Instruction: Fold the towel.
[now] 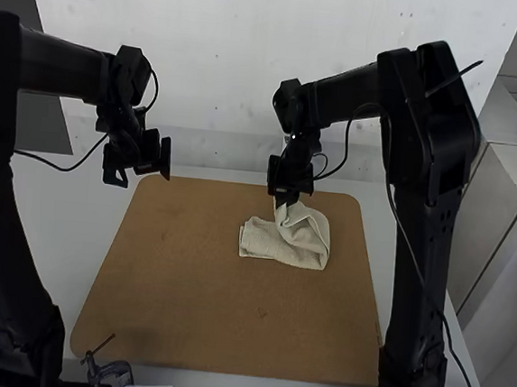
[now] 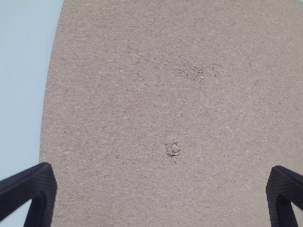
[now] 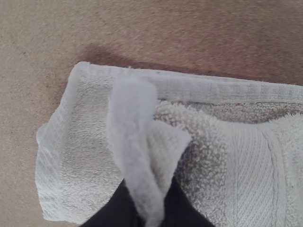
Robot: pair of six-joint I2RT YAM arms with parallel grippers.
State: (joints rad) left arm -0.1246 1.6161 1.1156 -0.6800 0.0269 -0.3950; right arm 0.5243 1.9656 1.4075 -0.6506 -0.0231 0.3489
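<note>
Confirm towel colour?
Off-white towel, with a ribbed band along its edge; best seen in the right wrist view.

L arm, black, multi-segment, left side of the high view; R arm, black, multi-segment, right side. Both w/ long, thick links, rounded joint housings & compact, angular wrist parts. Thin black cable, L arm, upper left; thin black cable, R arm, running to lower right. Thin, dark strip at R elbow, upper right. Black two-finger L gripper, upper left, w/ tapered fingers, tips rounded; black two-finger R gripper, upper ctr.
</note>
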